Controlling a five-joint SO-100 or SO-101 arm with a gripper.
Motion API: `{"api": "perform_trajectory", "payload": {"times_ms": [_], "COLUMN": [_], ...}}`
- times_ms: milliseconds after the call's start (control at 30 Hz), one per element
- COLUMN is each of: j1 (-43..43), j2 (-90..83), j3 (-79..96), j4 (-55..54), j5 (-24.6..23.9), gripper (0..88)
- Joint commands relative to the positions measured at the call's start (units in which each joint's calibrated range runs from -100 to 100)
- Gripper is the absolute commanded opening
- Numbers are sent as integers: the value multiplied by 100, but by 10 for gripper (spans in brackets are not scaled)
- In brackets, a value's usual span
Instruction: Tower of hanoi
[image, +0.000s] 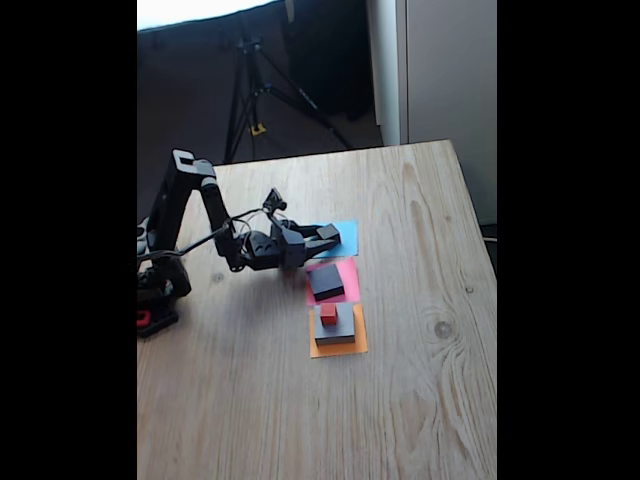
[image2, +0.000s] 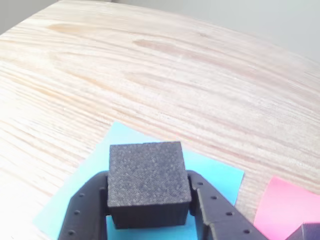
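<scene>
Wrist view: the bottom edge cuts off both gripper fingers (image2: 80, 212) beside the small black cube (image2: 147, 182). Right of the cube, the corner crops the black slab (image2: 306, 232) and pink paper (image2: 287, 207).

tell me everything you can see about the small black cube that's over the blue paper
The small black cube is matte with a fine grainy, foam-like surface and sharp square edges. It sits upright and level between the fingers of the gripper, one finger at each side face, over the blue paper square. Whether it rests on the paper or is slightly lifted cannot be told.
</scene>
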Motion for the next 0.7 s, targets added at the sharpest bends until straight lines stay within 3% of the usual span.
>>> {"api": "perform_trajectory", "payload": {"times_ms": [0,367,667], "j1": [6,240,591], "j2": [-1437,-4223,-5707], "j3": [-10,-201,-2092], "j4": [1274,5005,9562], "j5": [69,69,-115], "gripper": [80,72,64]}}
